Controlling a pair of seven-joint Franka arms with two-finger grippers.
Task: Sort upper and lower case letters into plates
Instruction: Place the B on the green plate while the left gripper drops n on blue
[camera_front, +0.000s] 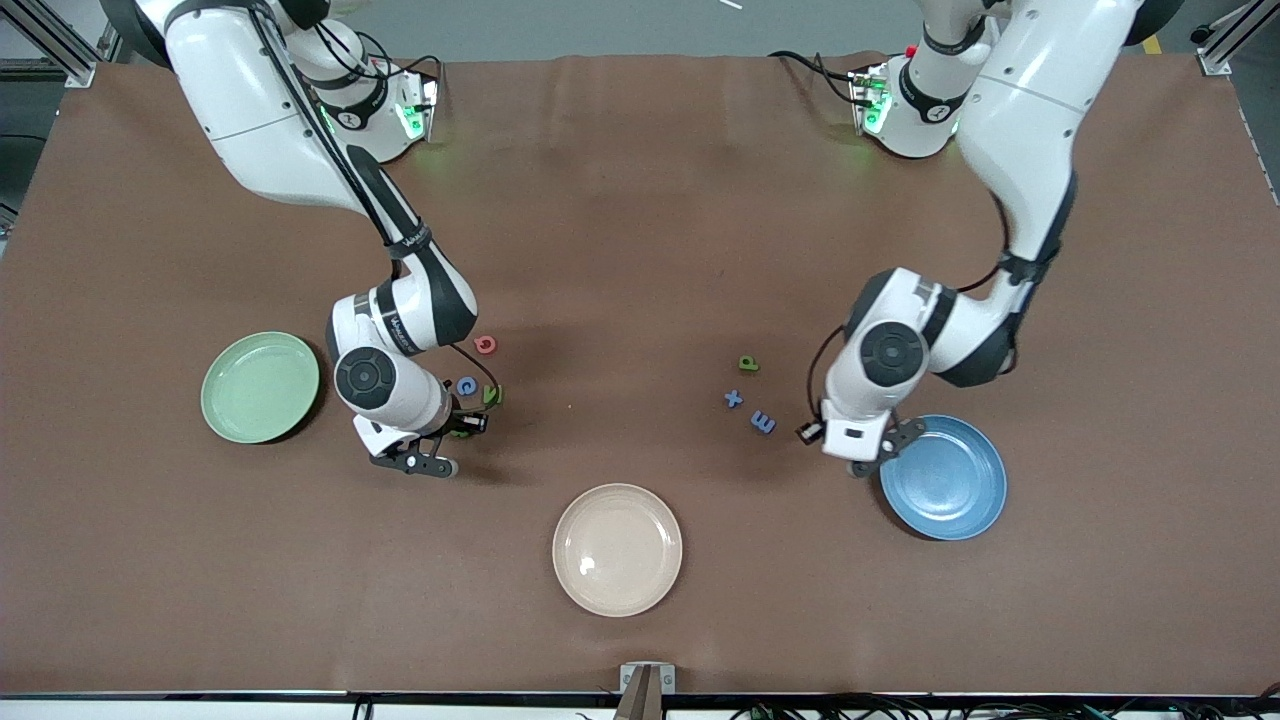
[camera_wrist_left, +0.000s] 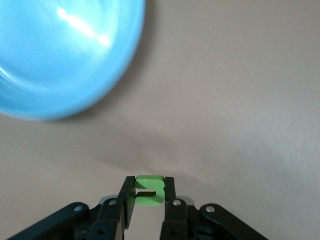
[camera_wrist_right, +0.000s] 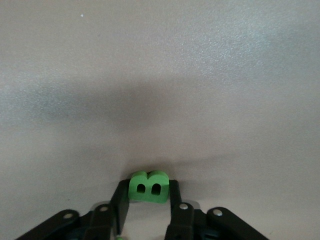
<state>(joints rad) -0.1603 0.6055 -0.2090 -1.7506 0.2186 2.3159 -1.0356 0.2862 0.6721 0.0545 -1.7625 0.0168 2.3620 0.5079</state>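
Three plates on my table: one mint green plate toward the right arm's end, one blue plate toward the left arm's end, one cream plate between them and nearest the front camera. All three look bare.

Two arms, both low over the table. My right gripper sits beside the green plate, jaws clenched on one green letter B. My left gripper is at the edge of the blue plate, jaws clenched on one green letter; I can't read which letter it is.

Loose letters on the table, I count six. Three near the right arm: one red letter, one blue letter, one green letter by the wrist, partly covered by a cable. Three near the left arm: one green p, one blue x, one blue E-like letter, that last one nearest the front camera of the three.
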